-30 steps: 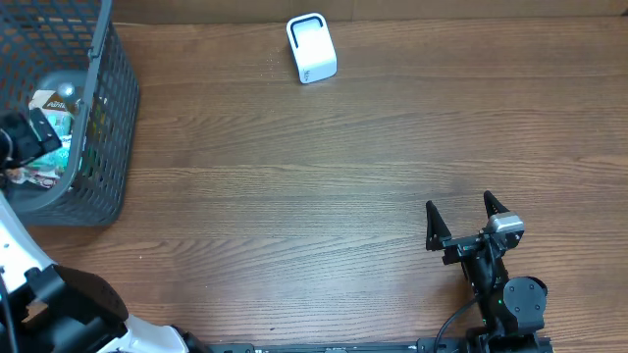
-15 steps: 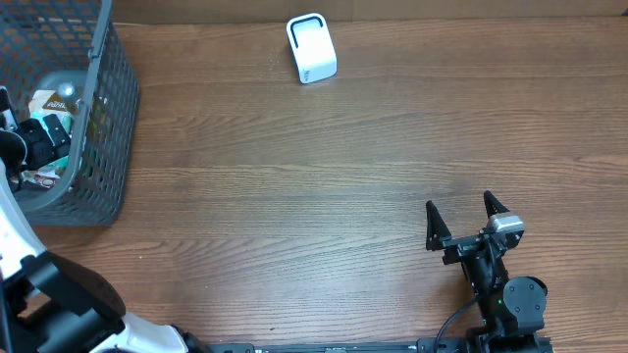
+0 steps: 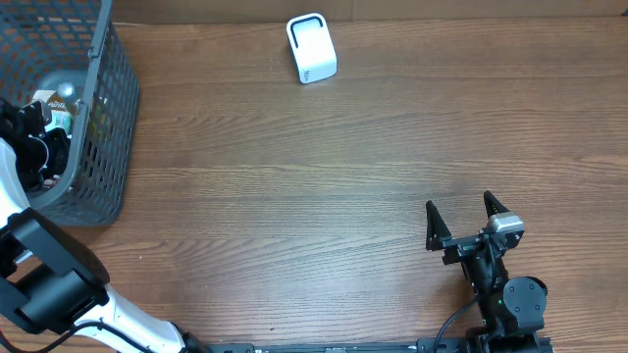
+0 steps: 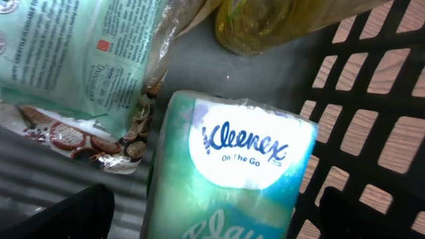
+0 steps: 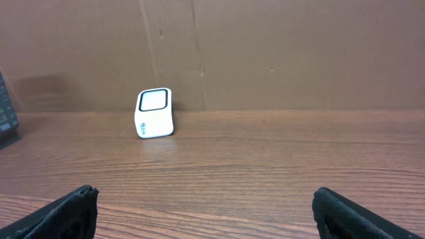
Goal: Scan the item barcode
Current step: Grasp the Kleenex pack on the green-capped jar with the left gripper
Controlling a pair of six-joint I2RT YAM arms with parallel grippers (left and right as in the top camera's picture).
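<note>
Basket floor (image 4: pixel 199 66): Kleenex pk (image 4: pixel 232 166) half off-frame

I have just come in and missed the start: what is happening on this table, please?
The left gripper is down inside the black mesh basket, jaws open on either side of a Kleenex tissue pack, not closed on it. A snack packet lies beside the pack. The right gripper sits open and empty near the front of the table, facing the white scanner at the far edge. No item is at the scanner yet.
</note>
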